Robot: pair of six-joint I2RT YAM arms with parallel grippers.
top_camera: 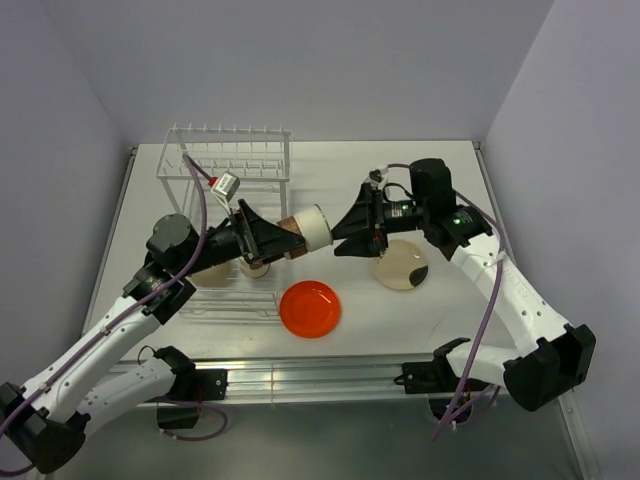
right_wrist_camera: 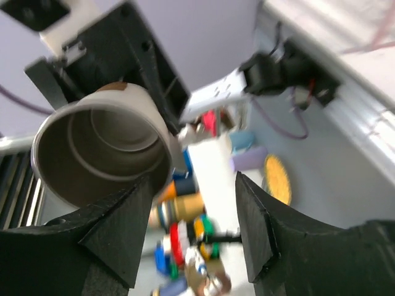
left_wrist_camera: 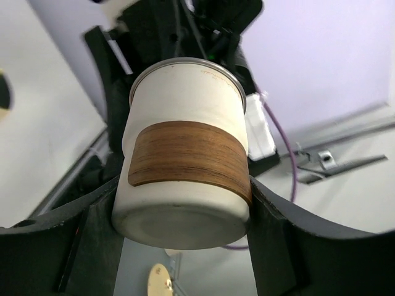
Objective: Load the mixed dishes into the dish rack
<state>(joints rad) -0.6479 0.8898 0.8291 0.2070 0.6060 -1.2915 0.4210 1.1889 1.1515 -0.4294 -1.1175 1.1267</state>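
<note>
Just right of the dish rack (top_camera: 232,152), the left gripper's (top_camera: 282,240) fingers (left_wrist_camera: 92,246) clamp the sides of a white cup (left_wrist_camera: 185,160) (wood-banded, steel-rimmed), held aloft. Farther right of the rack, at the cup's mouth, the right gripper (right_wrist_camera: 192,185) gapes, gripping nothing.

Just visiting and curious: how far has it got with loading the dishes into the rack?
About halfway. A cream plate and a cup look loaded; the rack shows bare prongs, its base partly hidden by an arm. In hand: the left end effector grips a cup, the right end effector open beside it. Left: the orange plate and cream dish on the table.
</note>
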